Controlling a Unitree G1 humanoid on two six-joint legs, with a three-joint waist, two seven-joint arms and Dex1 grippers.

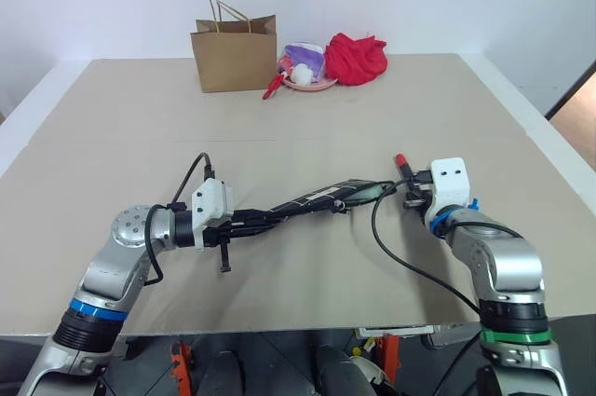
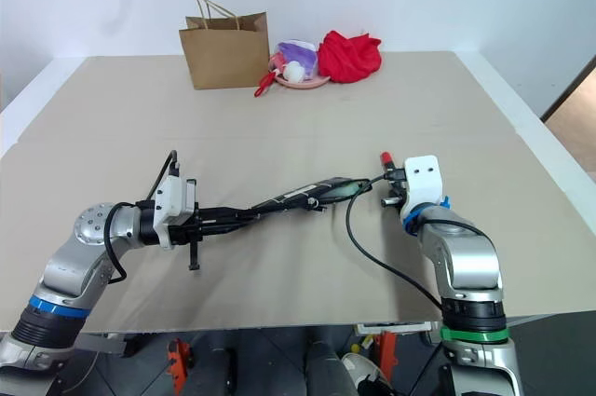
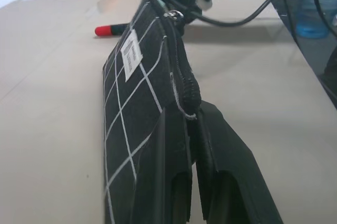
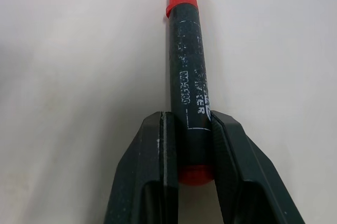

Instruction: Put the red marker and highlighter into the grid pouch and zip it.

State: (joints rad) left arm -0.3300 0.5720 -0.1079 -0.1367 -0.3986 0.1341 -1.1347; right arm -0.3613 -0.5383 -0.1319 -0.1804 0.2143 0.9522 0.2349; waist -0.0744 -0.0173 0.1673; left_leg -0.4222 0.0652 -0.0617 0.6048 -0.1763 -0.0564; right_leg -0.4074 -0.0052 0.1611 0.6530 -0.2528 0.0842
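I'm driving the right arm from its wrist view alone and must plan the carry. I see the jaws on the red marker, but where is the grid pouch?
Observer: The grid pouch is held by one end in the left gripper, jaws shut on it. Its other end reaches toward your right gripper.
Operator: Is the highlighter in already?
Observer: Something light green, likely the pouch's lining, shows at the pouch end nearest you. I cannot tell if the highlighter is inside.
Operator: Anything else around?
Observer: A brown paper bag, a pink dish and a red cloth bundle sit at the table's far edge, away from both arms.
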